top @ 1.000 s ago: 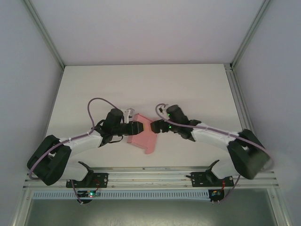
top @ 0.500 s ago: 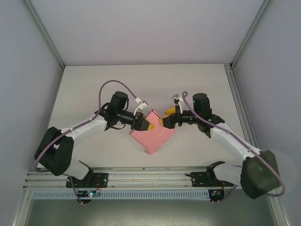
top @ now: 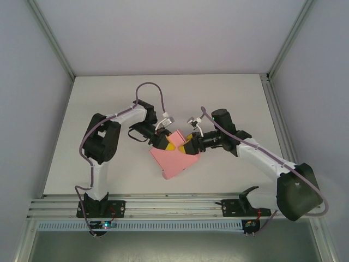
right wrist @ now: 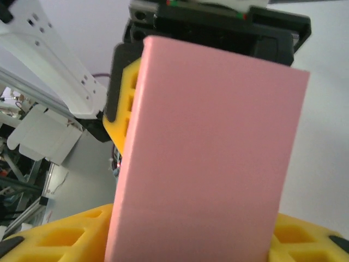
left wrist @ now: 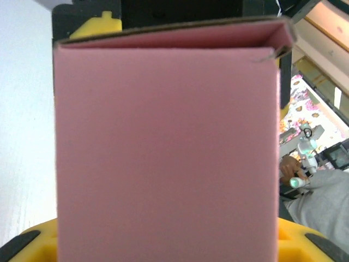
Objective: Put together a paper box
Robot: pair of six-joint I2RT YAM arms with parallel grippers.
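**Two grippers clamp pink carton at centre of table**

A paper box of thin, matte pink cardboard sits at the centre of the overhead frame, over a plain white table, turned so that one corner points toward the bottom of the picture. Whether that corner rests on the surface cannot be told.

The left gripper comes in from the upper left and is clenched on the carton's upper edge. In the left wrist view, its yellow fingers press against both sides of a broad, flat pink panel. The top of that panel folds back, showing a raw brown cut edge and a small tucked flap at the upper right.

The right gripper reaches in from the right, just beside the other one, and grasps the same edge. Its wrist view shows blocky yellow fingers with moulded rectangular recesses hugging a smooth, sharply creased pink slab.

Both arms are white and black, with purple cables looped over them. A ribbed aluminium rail runs along the bottom of the overhead view.
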